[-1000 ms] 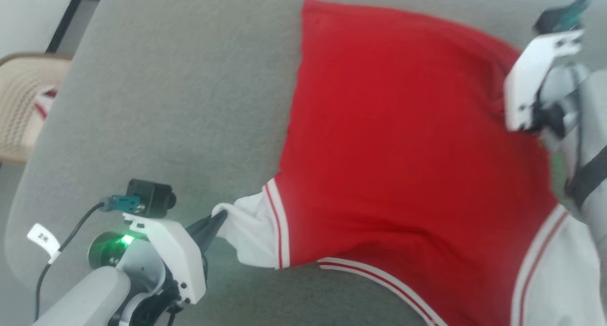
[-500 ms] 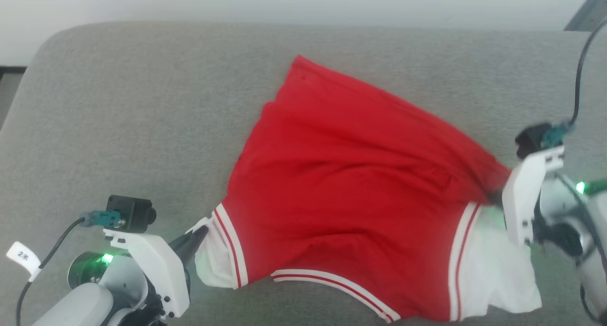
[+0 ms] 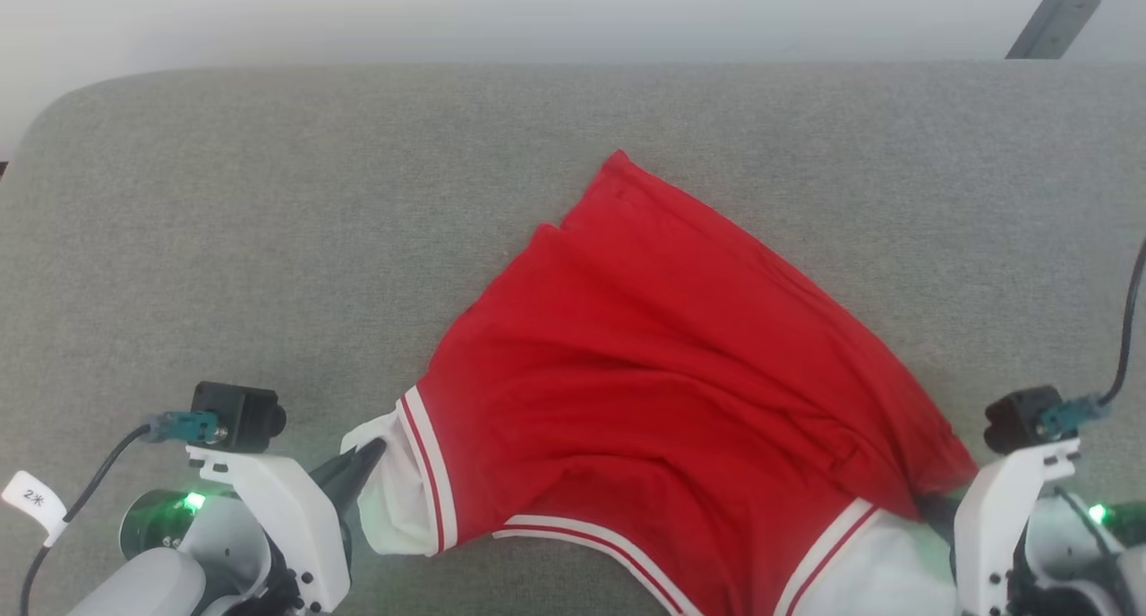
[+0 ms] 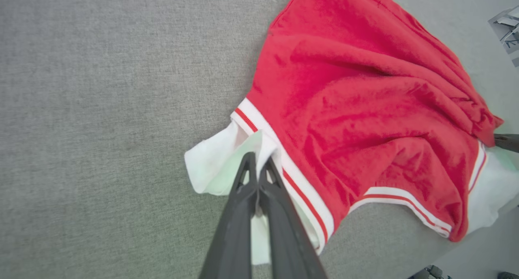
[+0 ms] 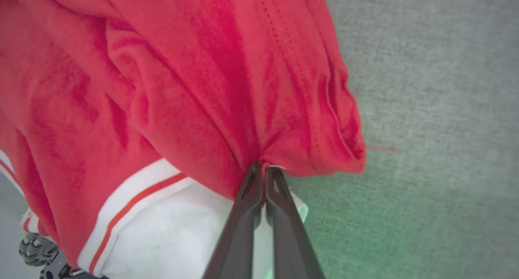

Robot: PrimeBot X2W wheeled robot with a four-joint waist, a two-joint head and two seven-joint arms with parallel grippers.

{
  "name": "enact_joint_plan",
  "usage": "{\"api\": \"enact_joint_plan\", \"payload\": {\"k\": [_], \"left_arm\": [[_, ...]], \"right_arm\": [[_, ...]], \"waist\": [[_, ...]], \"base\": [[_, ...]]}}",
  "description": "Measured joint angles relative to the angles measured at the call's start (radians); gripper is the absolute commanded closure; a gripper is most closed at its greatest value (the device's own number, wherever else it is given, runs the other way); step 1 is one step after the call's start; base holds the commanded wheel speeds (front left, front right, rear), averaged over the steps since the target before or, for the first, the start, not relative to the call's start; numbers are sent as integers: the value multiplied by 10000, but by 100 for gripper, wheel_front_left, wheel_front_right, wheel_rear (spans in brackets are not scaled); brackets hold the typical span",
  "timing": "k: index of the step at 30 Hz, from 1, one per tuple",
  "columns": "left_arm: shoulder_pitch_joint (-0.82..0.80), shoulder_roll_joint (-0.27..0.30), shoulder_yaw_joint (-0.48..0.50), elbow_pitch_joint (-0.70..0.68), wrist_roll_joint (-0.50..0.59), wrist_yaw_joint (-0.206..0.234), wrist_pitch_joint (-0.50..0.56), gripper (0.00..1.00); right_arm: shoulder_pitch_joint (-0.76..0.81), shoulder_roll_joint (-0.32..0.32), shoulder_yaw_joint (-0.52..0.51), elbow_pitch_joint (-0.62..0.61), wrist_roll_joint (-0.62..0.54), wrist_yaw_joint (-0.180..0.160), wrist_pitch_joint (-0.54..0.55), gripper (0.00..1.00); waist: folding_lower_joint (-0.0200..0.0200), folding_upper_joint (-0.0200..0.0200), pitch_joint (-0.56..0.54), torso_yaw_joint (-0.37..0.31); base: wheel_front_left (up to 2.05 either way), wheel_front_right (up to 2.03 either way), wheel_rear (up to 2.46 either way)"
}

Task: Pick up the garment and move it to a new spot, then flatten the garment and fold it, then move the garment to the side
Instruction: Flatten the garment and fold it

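The garment (image 3: 645, 365) is bright red with white end panels edged in red-and-white stripes; it lies rumpled on the grey padded surface (image 3: 269, 222). At the lower left, my left gripper (image 3: 372, 455) is shut on the white left panel (image 4: 211, 165). The left wrist view shows its fingers (image 4: 279, 206) pinched on a fold of white cloth, gripper (image 4: 256, 159). At the lower right, my right gripper (image 3: 927, 509) is shut on the red edge beside the right white panel (image 5: 170, 230). In the right wrist view, the gripper (image 5: 263, 167) pinches bunched red cloth (image 5: 202, 88).
The grey surface's far edge (image 3: 573, 65) meets a pale wall, and its left corner is rounded. A dark slanted bar (image 3: 1043, 12) stands at the top right. The garment's striped neckline lies at the bottom of the head view.
The head camera has swung, so the whole picture has shifted. Both grippers have kept their pinch on the garment, which now sits more bunched and lower, with the right gripper down at the lower right corner.
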Motion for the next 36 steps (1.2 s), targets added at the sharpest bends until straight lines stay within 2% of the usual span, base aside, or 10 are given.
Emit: {"api": "enact_joint_plan", "payload": {"k": [1, 2, 3, 8, 16, 23, 29, 36], "left_arm": [[16, 4, 0, 21, -13, -4, -29, 100], [33, 8, -2, 27, -17, -13, -40, 100], [44, 21, 0, 31, -19, -38, -73, 100], [158, 88, 21, 48, -35, -44, -119, 100], [267, 113, 23, -48, -61, 0, -161, 100], [261, 44, -82, -188, -21, 2, -144, 100], [84, -125, -211, -221, 33, -13, -81, 100], [-496, -552, -493, -100, 171, -301, 35, 100]], "right_arm": [[149, 148, -115, -23, -123, 0, -29, 93], [265, 270, -211, -79, -284, 0, -90, 65], [337, 405, -318, -130, -418, 0, -176, 2], [592, 685, -579, -667, -679, 4, -198, 0], [678, 727, -1218, -2531, -1030, -4, -153, 0], [-170, 708, -1162, -3400, -1452, -4, -556, 0], [-1755, 650, -644, -2792, -1866, -4, -1168, 0], [-4265, 729, 552, -372, -1898, -4, -1580, 0]], "waist": [[0, 1, -11, -20], [0, 0, -19, -44], [0, 0, -30, -64], [0, 0, -98, -169], [0, 0, -208, -218], [0, 0, -215, -11], [0, 0, -123, 362], [0, 0, 151, 1031]], "base": [[0, 0, 0], [0, 0, 0], [0, 0, 0], [0, 0, 0], [0, 0, 0], [0, 0, 0], [0, 0, 0], [0, 0, 0]]}}
